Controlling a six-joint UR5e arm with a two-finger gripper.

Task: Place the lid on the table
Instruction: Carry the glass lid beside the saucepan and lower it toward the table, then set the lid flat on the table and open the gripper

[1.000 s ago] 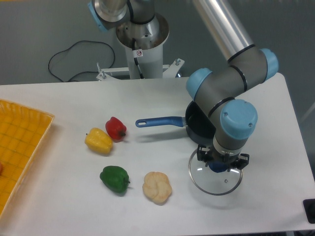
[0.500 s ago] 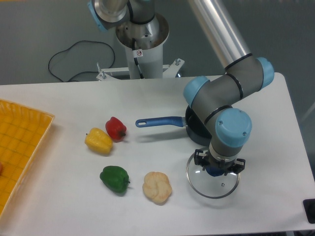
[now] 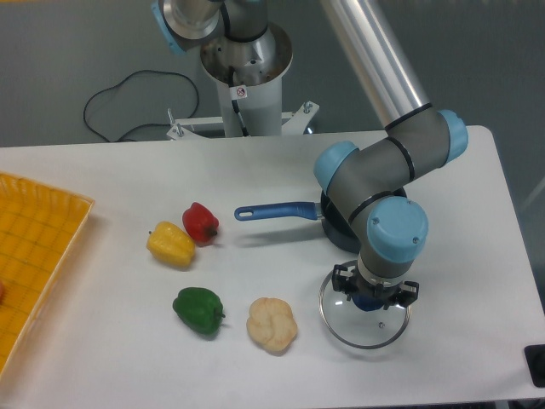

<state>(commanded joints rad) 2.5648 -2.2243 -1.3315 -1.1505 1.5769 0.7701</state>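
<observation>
The pincer (image 3: 375, 296) points straight down over the lid (image 3: 364, 316), its fingers set on either side of the dark blue knob and apparently closed on it; the wrist hides the contact, so the grip is probable rather than confirmed. The lid is a clear glass disc with a thin metal rim. It sits low at the white surface (image 3: 119, 170), near the front edge, but whether its rim touches the surface cannot be told from this angle.

The saucepan (image 3: 334, 220) stands uncovered at 12 o'clock from the lid, mostly hidden behind the arm, with its blue handle (image 3: 277, 210) pointing towards 9 o'clock.

At 9 o'clock from the lid, just beside it but apart, lies a pale bread roll (image 3: 272, 324). Further towards 9 o'clock is a green pepper (image 3: 198, 310). A yellow pepper (image 3: 170, 244) and a red pepper (image 3: 201, 222) lie touching or nearly so, at about 10 o'clock from the lid. A yellow grid tray (image 3: 34, 256) occupies the left edge of the surface.
</observation>
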